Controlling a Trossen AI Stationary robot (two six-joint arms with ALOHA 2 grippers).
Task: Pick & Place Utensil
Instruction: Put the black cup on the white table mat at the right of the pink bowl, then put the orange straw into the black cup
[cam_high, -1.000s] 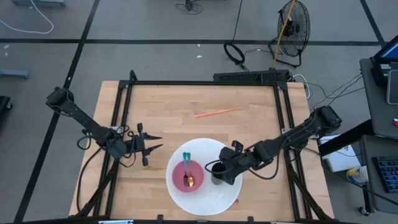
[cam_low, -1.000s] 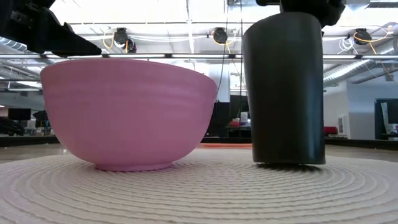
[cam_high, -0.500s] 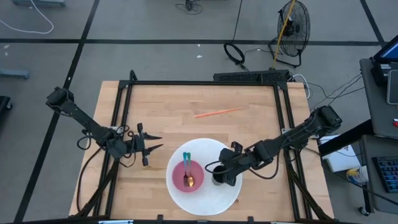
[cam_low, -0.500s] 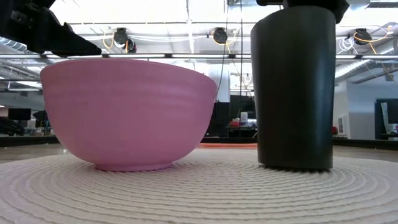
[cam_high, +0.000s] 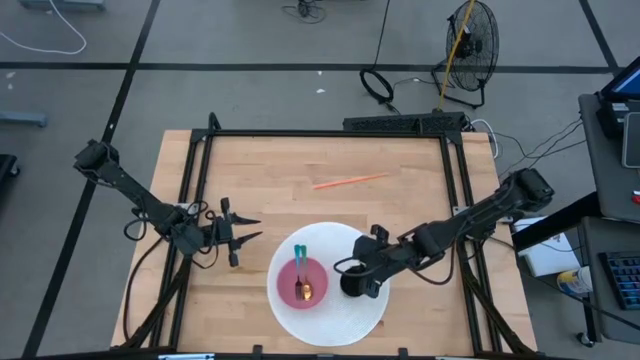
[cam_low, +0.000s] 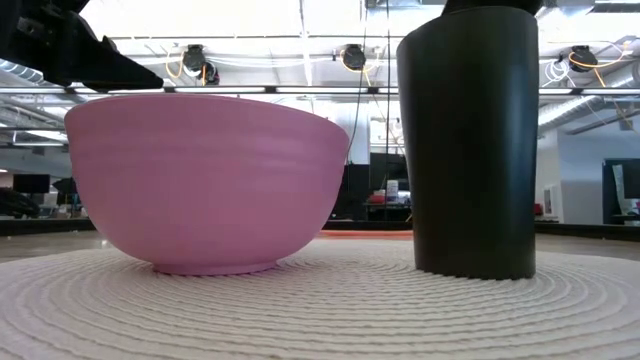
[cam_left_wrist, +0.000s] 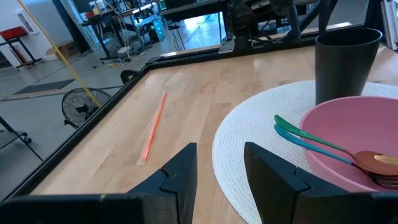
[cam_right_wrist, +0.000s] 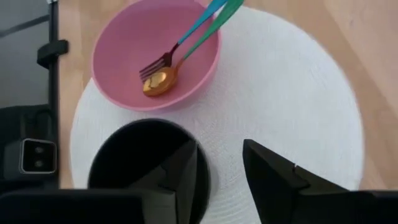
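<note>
A black cup (cam_high: 352, 284) (cam_low: 468, 150) stands upright on a round white woven mat (cam_high: 340, 318). Beside it on the mat sits a pink bowl (cam_high: 303, 290) (cam_low: 205, 180). In the bowl lie a fork and a gold spoon (cam_right_wrist: 163, 73), their teal and green handles over the rim. My right gripper (cam_right_wrist: 219, 163) is open above the cup's far rim, one finger inside the cup and one outside. My left gripper (cam_high: 250, 228) (cam_left_wrist: 221, 180) waits open left of the mat, above bare wood. My right gripper comes from above and from the right, its fingers on either side of the cup's far wall (cam_right_wrist: 204, 171). The inner finger (cam_right_wrist: 183, 180) lies close to the wall. White mat shows between the wall and the outer finger (cam_right_wrist: 267, 180). I cannot tell whether either finger touches.
An orange straw (cam_high: 350, 182) (cam_left_wrist: 154, 127) lies on the wood toward the far edge. A black frame (cam_high: 320, 134) borders the table. The low camera (cam_right_wrist: 31, 155) sits at the near edge, close to the mat.
The black cup has moved a little toward the table's near edge together with my right gripper. It has stayed upright, and its base now rests on the mat. The left arm, the bowl and the utensils have kept still.
</note>
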